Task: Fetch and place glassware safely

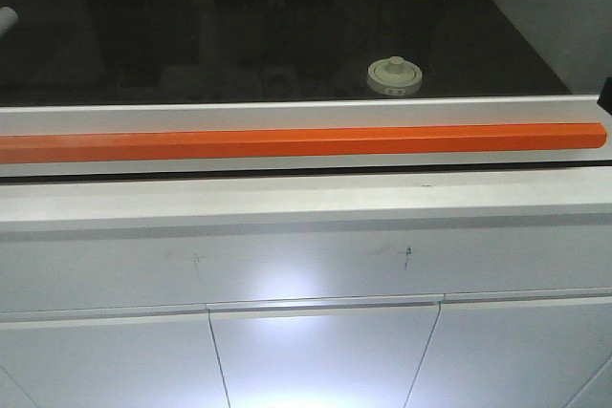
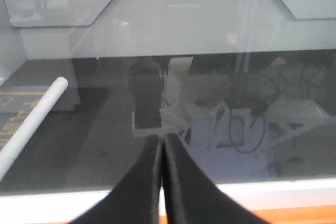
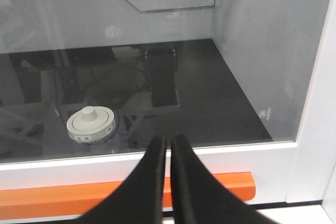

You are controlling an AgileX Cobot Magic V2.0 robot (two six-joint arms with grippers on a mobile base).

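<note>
The glassware (image 1: 394, 75), a squat, opaque cream-white round piece with a knob on top, stands on the dark floor of a cabinet behind a glass pane, right of centre. In the right wrist view the glassware (image 3: 91, 123) sits up and to the left of my right gripper (image 3: 168, 139), which is shut and empty on the near side of the glass. In the left wrist view my left gripper (image 2: 161, 139) is shut with nothing in it, also in front of the pane. A black bit of my right gripper shows at the right edge of the front view.
A long orange handle bar (image 1: 306, 143) runs along the white sash frame (image 1: 287, 112) below the glass. A white tube (image 2: 32, 121) lies at the cabinet's left. The white right side wall (image 3: 315, 108) borders the pane. White cabinet doors (image 1: 316, 355) are below the ledge.
</note>
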